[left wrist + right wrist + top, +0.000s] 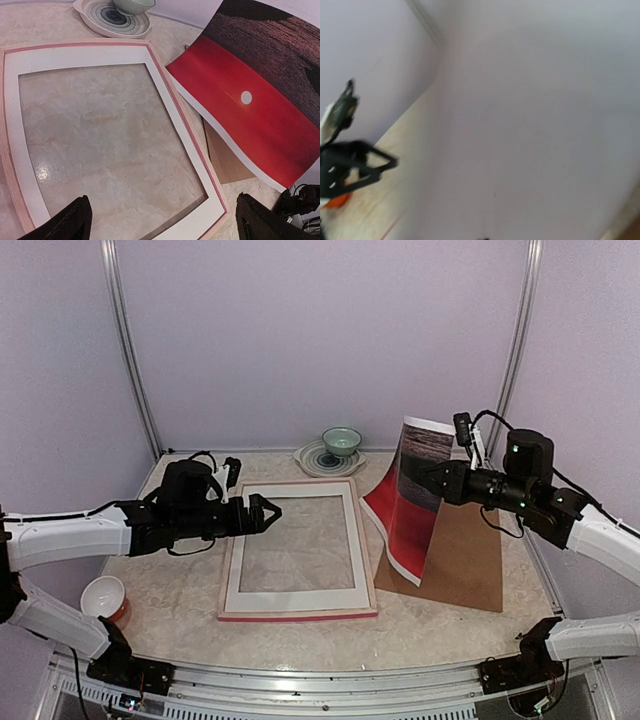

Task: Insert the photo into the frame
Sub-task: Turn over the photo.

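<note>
Black left gripper (272,512) hovers, jaws apart, over the left rail of the pink-edged frame (300,615), which lies flat in the middle of the bench (180,630). To its right the photo (405,515) hangs curled above a brown backing board (465,560), one edge pinched in the closed right gripper (438,483).

— What sort of place is this?
— A robotics lab cell, not a home. The left arm (70,540) and the right arm (600,530) are bolted to a metal rail (320,680) at the near edge of a marble-patterned table (180,610).
— And around it?
— Plain pale lilac walls (320,340) close the left, right and far sides, joined by aluminium posts (130,350). Black cables (497,418) loop off the arms.
</note>
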Controlling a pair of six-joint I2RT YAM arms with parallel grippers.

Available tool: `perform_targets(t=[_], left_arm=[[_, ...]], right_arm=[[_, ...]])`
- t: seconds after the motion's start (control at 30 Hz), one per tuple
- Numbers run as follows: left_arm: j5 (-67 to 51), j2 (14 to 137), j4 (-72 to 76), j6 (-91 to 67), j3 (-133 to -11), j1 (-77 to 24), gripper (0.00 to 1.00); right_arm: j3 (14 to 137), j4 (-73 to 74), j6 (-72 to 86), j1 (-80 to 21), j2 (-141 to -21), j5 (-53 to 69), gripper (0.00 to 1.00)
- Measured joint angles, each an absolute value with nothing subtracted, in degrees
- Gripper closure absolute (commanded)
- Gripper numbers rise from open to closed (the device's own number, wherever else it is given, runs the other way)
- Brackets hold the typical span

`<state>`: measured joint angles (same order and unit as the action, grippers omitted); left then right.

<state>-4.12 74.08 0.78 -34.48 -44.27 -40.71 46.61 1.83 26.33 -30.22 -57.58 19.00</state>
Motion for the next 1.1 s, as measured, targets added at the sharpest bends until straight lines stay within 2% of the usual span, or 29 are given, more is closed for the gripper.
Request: perform_targets(t=[0.7,1.1], left_arm=[[-4.0,70.2,-1.5,-34.4,-43.0,-36.7,0.01],[-4.0,70.0,-1.8,-34.5,-41.7,-36.2,0.01]], right_arm=[[55.5,-2.4,19.3,-48.7,-73.7,17.6,1.0],[63.6,5.0,13.5,-56.2,-77.6,13.7,1.0]])
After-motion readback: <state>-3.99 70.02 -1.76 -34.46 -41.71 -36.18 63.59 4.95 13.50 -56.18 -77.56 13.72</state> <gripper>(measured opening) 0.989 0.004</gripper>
